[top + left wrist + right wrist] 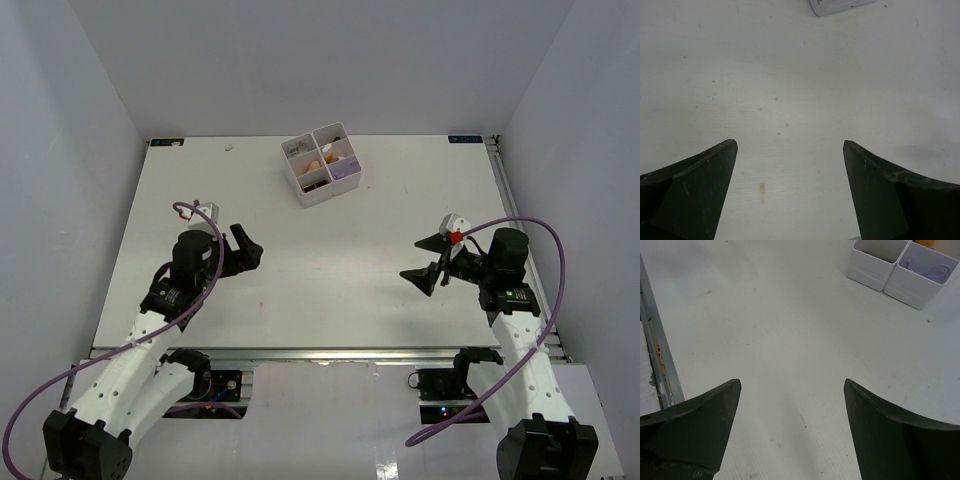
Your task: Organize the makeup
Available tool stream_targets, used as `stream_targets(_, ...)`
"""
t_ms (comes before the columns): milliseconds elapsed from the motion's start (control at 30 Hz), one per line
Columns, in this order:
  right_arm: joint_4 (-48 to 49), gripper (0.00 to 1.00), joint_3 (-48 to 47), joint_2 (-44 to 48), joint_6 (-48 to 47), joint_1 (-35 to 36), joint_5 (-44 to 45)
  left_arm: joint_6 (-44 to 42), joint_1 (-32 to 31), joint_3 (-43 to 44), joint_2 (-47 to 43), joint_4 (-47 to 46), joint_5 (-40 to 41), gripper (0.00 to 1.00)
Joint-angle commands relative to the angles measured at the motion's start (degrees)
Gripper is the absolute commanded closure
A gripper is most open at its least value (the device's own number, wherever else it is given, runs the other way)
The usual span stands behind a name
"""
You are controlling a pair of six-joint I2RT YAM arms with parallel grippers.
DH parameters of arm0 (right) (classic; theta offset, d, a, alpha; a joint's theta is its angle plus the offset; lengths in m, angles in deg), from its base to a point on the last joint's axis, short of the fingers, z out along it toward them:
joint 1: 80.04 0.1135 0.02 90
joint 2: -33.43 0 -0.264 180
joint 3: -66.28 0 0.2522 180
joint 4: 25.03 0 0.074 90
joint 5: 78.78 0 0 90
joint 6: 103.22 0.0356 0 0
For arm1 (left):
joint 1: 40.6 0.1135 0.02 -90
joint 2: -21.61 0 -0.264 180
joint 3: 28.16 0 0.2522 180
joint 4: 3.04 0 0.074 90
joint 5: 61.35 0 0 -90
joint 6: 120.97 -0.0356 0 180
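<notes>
The makeup I can see lies inside the white six-compartment box at the back middle of the table: a beige-orange piece, a dark piece and a pale lilac item. In the right wrist view the box shows a lilac loop shape and an orange edge. My left gripper hovers left of centre, open, with only bare table between its fingers. My right gripper is at the right, also open and empty.
A corner of the box shows at the top of the left wrist view. A faint red smear marks the table. A metal rail runs along the table edge. Grey walls enclose three sides.
</notes>
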Motion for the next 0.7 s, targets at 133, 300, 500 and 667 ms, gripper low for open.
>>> stream_targets(133,-0.4,0.1,0.0,-0.3,-1.6,-1.3,-2.5,3.6,0.3,-1.1,-1.7,3.8,2.9,0.02)
stream_targets(300,-0.5,0.1,-0.1,-0.1,-1.3,-1.3,-3.1,5.9,0.4,0.4,1.7,5.6,6.7,0.03)
stream_targets(500,-0.5,0.1,-0.2,0.0,-1.1,-1.3,-2.9,8.2,0.7,4.2,11.1,8.2,15.6,0.05)
stream_targets(667,-0.5,0.1,-0.2,-0.1,-1.0,-1.3,-3.4,5.8,3.9,10.9,20.7,7.3,20.7,0.06)
